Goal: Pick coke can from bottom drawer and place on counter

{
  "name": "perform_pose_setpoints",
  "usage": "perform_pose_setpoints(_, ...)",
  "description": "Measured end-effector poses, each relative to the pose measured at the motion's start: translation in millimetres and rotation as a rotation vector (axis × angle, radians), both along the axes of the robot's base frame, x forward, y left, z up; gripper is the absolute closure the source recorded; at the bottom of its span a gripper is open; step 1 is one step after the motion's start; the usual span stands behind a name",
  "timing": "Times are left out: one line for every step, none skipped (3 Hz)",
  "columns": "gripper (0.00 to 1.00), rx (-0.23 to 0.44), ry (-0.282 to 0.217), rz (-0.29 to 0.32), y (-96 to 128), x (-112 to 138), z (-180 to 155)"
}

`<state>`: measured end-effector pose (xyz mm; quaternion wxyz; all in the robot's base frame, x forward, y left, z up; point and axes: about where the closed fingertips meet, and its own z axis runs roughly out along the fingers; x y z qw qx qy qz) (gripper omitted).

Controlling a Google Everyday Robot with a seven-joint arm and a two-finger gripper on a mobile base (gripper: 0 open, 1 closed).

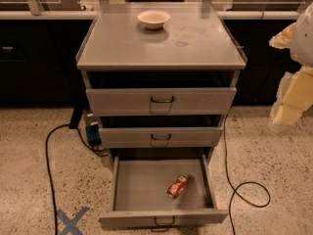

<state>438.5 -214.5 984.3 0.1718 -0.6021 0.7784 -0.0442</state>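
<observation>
Currently coke can (177, 186) in bottom drawer (142, 187); bowl (153, 18) on counter (146, 48); gripper (293, 94) far right, open and empty.

Coke can (177, 186) red, dented, lying on its side on the floor of the bottom drawer (142, 185); drawer pulled open, well below-left of gripper (288, 106) at right edge; counter (127, 43) flat grey, left of gripper.

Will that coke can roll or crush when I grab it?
On its side on the flat floor of the bottom drawer, the coke can will probably roll if nudged. It looks dented, so likely crushable. The gripper is at far right.
</observation>
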Motion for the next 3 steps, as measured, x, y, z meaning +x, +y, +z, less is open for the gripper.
perform_pose_setpoints(0.00,0.000,0.000,0.000,0.0,0.0,0.0)
perform_pose_setpoints(0.00,0.007,0.012,-0.001,4.1,-1.1,-15.9)
perform_pose_setpoints(0.00,0.018,0.014,0.008,22.8,-6.0,-55.6)
